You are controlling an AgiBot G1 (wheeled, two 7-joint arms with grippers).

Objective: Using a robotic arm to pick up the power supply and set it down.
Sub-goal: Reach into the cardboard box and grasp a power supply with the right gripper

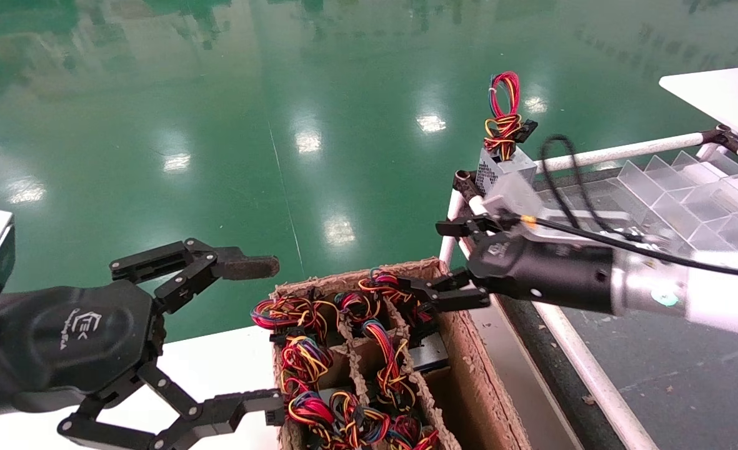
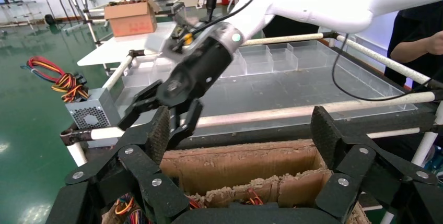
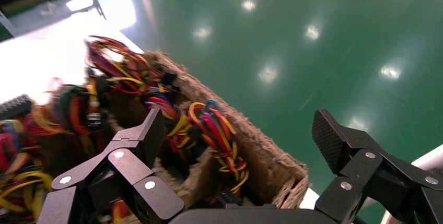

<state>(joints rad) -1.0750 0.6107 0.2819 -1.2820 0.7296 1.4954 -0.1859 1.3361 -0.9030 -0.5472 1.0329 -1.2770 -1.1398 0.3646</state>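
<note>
A: We find the right gripper (image 1: 447, 259) spread and empty, poised over the far corner of the cardboard box (image 1: 468, 362). The left gripper (image 1: 244, 331) hangs beside the box, fingers equally wide, holding nothing.

B: We cannot single out the power supply among the units between the dividers (image 1: 356, 369); only wire bundles (image 1: 378, 353) and some grey metal casing show.

A: Our concern: a descent may snag loops of wire, or a finger may strike a divider edge.

B: The left wrist and head views both show another grey box (image 2: 91, 114) resting on the rack rail (image 2: 292, 112); the right wrist view shows only the wires below
</note>
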